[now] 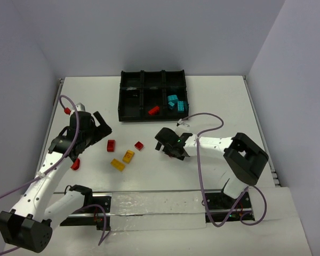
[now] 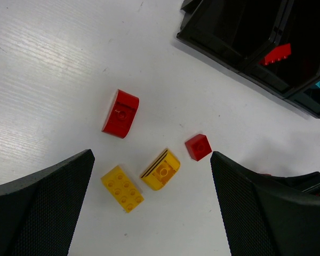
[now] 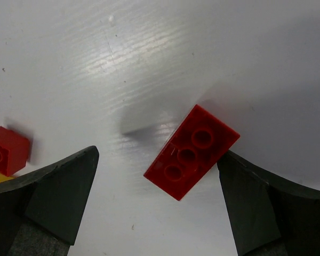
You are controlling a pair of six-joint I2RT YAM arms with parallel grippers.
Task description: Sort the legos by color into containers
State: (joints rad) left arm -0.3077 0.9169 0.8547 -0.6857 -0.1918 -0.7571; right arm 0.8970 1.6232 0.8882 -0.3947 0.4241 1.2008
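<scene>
Loose legos lie on the white table: a rounded red one [image 2: 120, 113], a small square red one [image 2: 198, 146], a rounded yellow one [image 2: 160, 169] and a studded yellow one [image 2: 122, 188]. My left gripper [image 2: 152, 160] hangs open above them, and in the top view it [image 1: 102, 130] sits just left of them. My right gripper [image 3: 159, 154] is open too. A red brick [image 3: 192, 152], underside up, rests against its right finger; its shadow falls up-left of it. The black tray [image 1: 129, 114] has cyan legos [image 1: 174, 102] in its near right compartment and a red lego [image 1: 153, 110] in the near middle.
Grey walls close in the table at the back and both sides. Purple cables loop around both arms, one [image 1: 202, 160] trailing across the table by the right arm. A small red cable cap sits on the left arm.
</scene>
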